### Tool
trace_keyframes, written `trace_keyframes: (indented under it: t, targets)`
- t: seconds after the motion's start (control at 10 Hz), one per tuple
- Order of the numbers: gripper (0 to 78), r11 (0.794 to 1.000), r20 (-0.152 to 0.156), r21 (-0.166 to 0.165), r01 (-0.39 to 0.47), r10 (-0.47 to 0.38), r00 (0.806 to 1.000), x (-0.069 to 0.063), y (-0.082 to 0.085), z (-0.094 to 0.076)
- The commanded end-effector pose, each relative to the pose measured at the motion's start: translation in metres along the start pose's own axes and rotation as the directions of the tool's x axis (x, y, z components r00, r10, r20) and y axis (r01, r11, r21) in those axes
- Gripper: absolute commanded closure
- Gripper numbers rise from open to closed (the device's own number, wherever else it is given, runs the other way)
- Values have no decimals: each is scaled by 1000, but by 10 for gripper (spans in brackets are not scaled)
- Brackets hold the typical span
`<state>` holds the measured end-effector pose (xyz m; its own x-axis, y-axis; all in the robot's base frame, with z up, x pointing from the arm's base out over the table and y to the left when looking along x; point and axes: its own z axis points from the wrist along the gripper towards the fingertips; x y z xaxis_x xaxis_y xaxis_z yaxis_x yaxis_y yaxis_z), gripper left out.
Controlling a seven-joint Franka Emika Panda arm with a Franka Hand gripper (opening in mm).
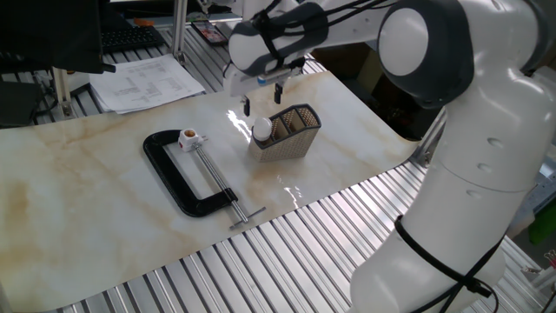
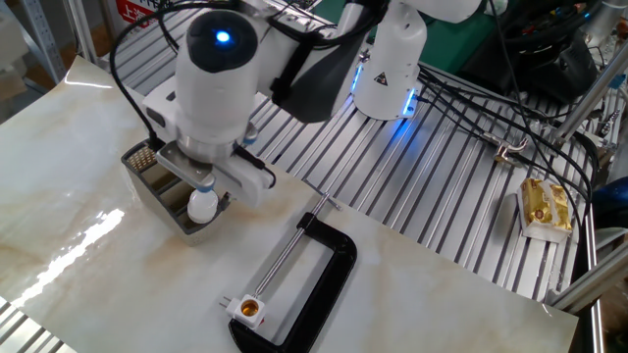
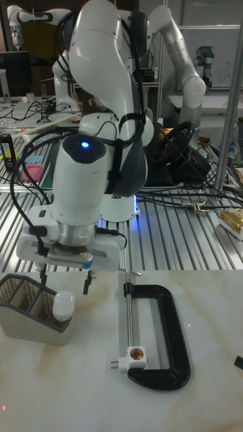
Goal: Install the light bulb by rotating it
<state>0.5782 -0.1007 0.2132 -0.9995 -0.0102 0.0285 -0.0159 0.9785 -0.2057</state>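
Observation:
The light bulb (image 1: pixel 261 130) is a small white globe standing in the near end of a grey mesh basket (image 1: pixel 295 132). My gripper (image 1: pixel 262 99) hangs open just above it, one finger on each side of the bulb and nothing between them. The tall fixed view shows the same: gripper (image 3: pixel 64 281) over the light bulb (image 3: pixel 63 305), with its fingertips about level with the bulb's top. The white socket with an orange centre (image 3: pixel 135 356) is clamped in a black C-clamp (image 3: pixel 167 337) lying flat on the marble board. From the other side, the light bulb (image 2: pixel 203 204) is plainly visible.
Printed papers (image 1: pixel 148 83) lie at the back left of the board. A yellow packet (image 2: pixel 545 208) and cables (image 2: pixel 471 108) rest on the slatted metal table. A second robot arm (image 3: pixel 177 54) stands behind.

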Motion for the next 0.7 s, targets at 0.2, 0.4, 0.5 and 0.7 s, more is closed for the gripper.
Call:
trace_keyframes:
  t: [0.2,0.4,0.5,0.7]
  targets:
    - [1,1000,10,5,8,-8,1000,-1,1,12]
    - [1,1000,15,7,11,-12,1000,7,4,20]
    - [1,1000,15,10,12,-12,1000,9,5,21]
    - [1,1000,45,8,12,-13,999,15,6,27]
